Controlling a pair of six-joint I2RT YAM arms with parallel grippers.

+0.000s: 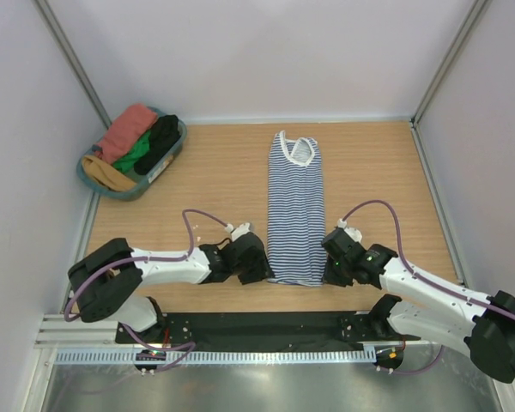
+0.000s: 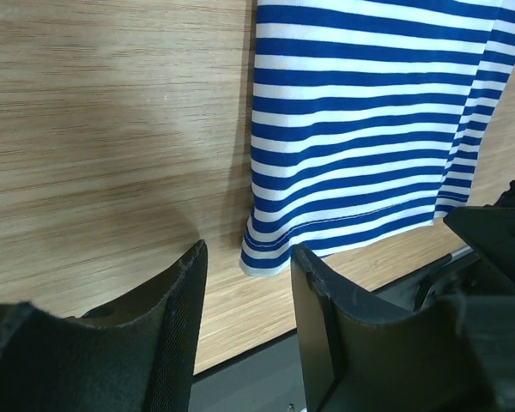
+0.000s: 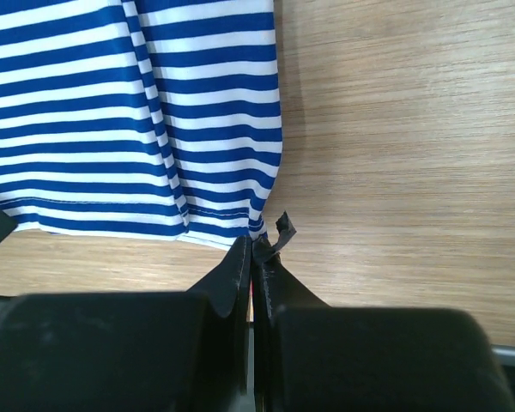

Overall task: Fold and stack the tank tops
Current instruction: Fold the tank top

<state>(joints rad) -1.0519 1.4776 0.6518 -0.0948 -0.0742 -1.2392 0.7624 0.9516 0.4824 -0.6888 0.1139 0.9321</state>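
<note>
— Where is the striped tank top (image 1: 295,210)?

— Flat on the wooden table (image 1: 215,172), about midway between left and right. It is folded lengthwise into a narrow strip. Its white-trimmed neckline (image 1: 299,150) points to the far side and its hem (image 1: 293,279) lies at the near edge, just in front of the arms' bases.

— And the left gripper (image 2: 247,257)?

— It is low at the near left corner of the hem. Its jaws stand apart with the hem corner between them. In its wrist view the hem corner shows in the gap, with bare wood to the left of it.

— The right gripper (image 3: 253,249)?

— It is at the near right corner of the hem, fingers pressed tight together. In the right wrist view the tips meet exactly at that corner, and the edge of the cloth runs down into them, so it looks pinched on the striped tank top there. A small dark tab sticks up just right of the tips.

— Anything else on the table?

— A basket (image 1: 167,167) sits in the far left corner, well apart from the top. It is heaped with bundled clothes (image 1: 133,129) in reddish, green, black and tan.
</note>
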